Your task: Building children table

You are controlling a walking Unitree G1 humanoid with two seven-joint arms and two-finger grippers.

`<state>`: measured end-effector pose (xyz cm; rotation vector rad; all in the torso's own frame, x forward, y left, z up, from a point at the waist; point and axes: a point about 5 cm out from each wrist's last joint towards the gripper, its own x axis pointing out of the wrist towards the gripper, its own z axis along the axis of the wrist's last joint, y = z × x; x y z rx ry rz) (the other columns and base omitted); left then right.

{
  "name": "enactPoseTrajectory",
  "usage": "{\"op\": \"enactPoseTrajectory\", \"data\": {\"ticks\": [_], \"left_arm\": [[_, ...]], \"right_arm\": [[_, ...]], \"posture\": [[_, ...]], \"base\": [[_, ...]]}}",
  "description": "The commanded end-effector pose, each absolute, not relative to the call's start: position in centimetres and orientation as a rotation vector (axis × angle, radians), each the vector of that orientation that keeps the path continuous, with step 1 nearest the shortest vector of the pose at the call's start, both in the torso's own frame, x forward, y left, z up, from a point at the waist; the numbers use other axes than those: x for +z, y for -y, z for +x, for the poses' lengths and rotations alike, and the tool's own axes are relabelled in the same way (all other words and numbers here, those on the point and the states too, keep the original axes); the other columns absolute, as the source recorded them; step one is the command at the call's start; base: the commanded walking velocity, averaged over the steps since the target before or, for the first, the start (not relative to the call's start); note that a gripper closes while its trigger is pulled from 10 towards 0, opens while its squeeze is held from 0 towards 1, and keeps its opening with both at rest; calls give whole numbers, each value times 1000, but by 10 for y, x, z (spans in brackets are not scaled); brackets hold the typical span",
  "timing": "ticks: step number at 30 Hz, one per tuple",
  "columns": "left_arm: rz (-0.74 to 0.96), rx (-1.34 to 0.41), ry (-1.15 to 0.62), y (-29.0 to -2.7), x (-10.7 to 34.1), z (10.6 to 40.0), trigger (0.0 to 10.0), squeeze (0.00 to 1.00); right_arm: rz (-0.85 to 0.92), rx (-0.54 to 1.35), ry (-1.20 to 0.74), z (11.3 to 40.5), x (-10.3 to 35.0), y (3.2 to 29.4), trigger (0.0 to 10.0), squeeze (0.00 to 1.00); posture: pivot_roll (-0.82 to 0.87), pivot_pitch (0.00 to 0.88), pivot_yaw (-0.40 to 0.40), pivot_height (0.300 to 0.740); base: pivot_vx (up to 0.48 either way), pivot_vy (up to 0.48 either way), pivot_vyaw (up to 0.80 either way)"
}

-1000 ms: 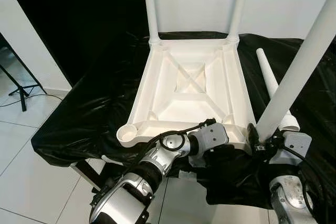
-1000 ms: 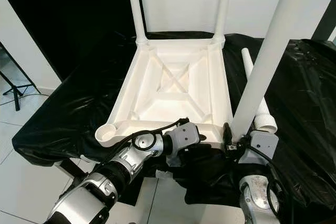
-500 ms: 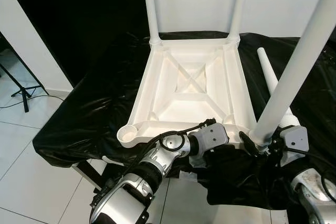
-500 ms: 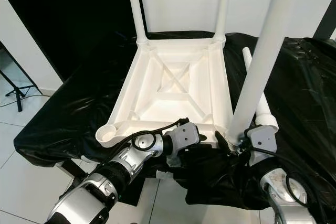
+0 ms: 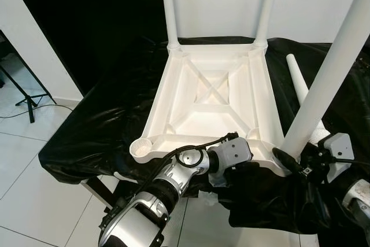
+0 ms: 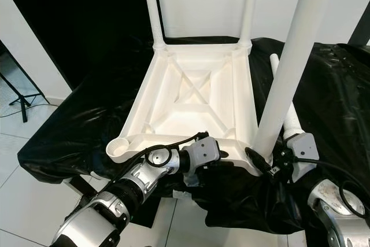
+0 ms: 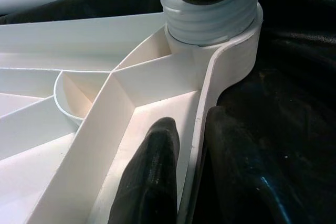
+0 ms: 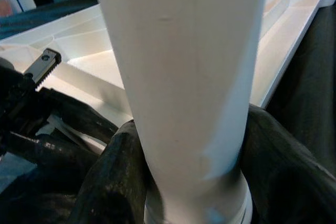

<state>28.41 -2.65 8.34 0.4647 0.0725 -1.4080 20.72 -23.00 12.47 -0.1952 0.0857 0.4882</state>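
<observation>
White plastic makes up the upturned tabletop [image 5: 217, 93], which lies underside-up on a counter [image 5: 92, 125] draped in black sheeting, two legs [image 5: 169, 7] already standing upright in its far corner sockets. The right pincer [image 8: 191, 182] is closed around the base of a third leg [image 6: 289, 62], whose threaded end sits at the near right corner socket [image 7: 212, 24]; the leg's long axis rises from that socket and tilts away toward the right, so it looks not yet square in its seat. The left pincer [image 7: 181, 177] clamps the tabletop's near rim just beside that same socket, one finger [image 7: 152, 171] inside the wall and one outside, bracing it. Judging by this, the coming move depends on bringing the leg upright over the socket while turning it home. A fourth leg [image 5: 298, 82] lies on the sheeting just beyond the tabletop's right edge, near the right arm. The near left socket [image 5: 140, 148] stands open at the counter's front edge, with free room around it.
</observation>
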Motion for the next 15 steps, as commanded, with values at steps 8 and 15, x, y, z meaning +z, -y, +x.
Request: {"op": "enactPoseTrajectory", "data": {"ticks": [8,15], "left_arm": [[501,-1430,-237,16,53,273,10000,0],[505,-1433,-239,14,53,273,10000,0]], "right_arm": [[-20,-86,0,214,103,214,0,0],[-73,-223,30,209,104,211,0,0]], "posture": [[51,0,50,740],[54,0,56,740]], "base": [[0,0,0],[0,0,0]]}}
